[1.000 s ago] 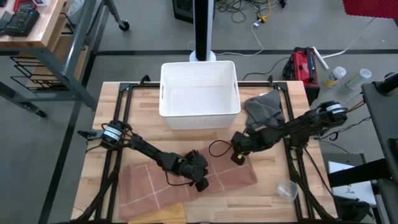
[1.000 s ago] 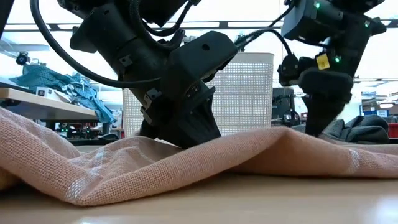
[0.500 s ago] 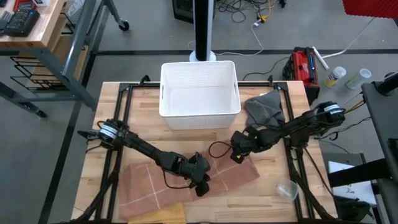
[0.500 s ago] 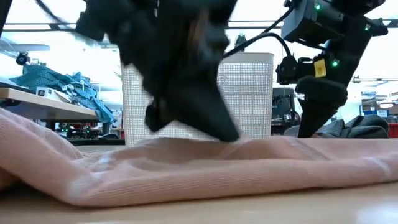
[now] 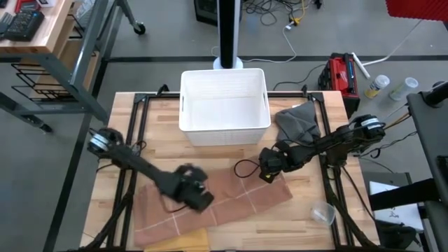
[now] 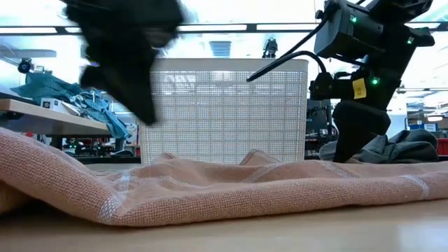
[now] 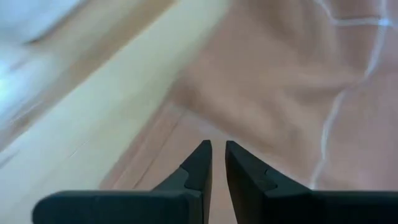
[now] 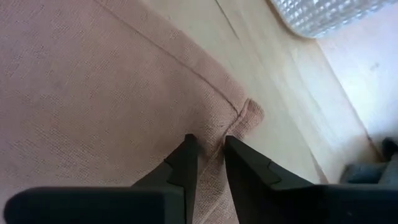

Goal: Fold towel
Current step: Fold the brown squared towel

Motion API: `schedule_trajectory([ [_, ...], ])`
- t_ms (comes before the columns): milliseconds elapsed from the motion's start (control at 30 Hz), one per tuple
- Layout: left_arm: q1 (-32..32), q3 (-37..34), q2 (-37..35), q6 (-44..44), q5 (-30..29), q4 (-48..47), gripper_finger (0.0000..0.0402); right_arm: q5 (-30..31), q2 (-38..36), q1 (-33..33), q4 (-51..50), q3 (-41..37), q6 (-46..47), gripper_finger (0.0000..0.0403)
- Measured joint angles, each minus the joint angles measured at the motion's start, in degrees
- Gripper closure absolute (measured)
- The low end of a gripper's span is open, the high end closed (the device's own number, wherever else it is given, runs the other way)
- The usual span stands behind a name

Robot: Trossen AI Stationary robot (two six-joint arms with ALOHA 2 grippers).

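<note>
The pink-brown towel [image 5: 234,192] lies spread along the table's near half, with low wrinkles showing in the low view [image 6: 210,189]. My left gripper [image 5: 194,198] hovers over the towel's middle-left, raised clear of it [image 6: 143,105]. Its fingers [image 7: 216,149] are shut with nothing between them. My right gripper [image 5: 268,176] stands at the towel's far right corner, pointing down, shut on the cloth [image 8: 210,144]. My right gripper pinches the towel between its two fingers just inside the far right corner [image 8: 245,115], beside the hem. It comes from above, pointing down [image 6: 348,155]. The cloth there stays low on the table and slack; whether it holds one layer or several does not show.
A white mesh basket [image 5: 224,105] stands at the table's far middle. A grey cloth [image 5: 297,120] lies to its right. A clear cup [image 5: 322,212] sits near the front right. A yellowish piece [image 5: 185,241] lies at the near edge.
My left gripper has come off the towel's middle, risen and swung toward the table's left edge. The hump of cloth it stood on has sunk down into low wrinkles.
</note>
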Motion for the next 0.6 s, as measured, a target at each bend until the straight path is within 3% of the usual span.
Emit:
schedule_trajectory([
  [200,-11.27,-1.42,-1.41,-23.55,-8.57,-14.72,0.0365,0.31,-0.50,-0.52,1.81,0.31,-1.08,0.0323],
  [333,-14.96,-5.24,-1.34,-34.33,-9.04,-16.90,0.0365,0.31,-0.51,-0.83,3.06,0.47,-2.29,0.0328],
  [467,-15.89,-10.63,-1.32,-42.04,-2.50,-15.24,0.0365,0.29,-0.52,-0.99,4.26,0.52,-3.48,0.0344],
  [600,-15.89,-15.71,-1.31,-43.51,4.13,-8.50,0.0365,0.07,-0.52,-1.16,4.26,0.52,-4.56,0.0379],
])
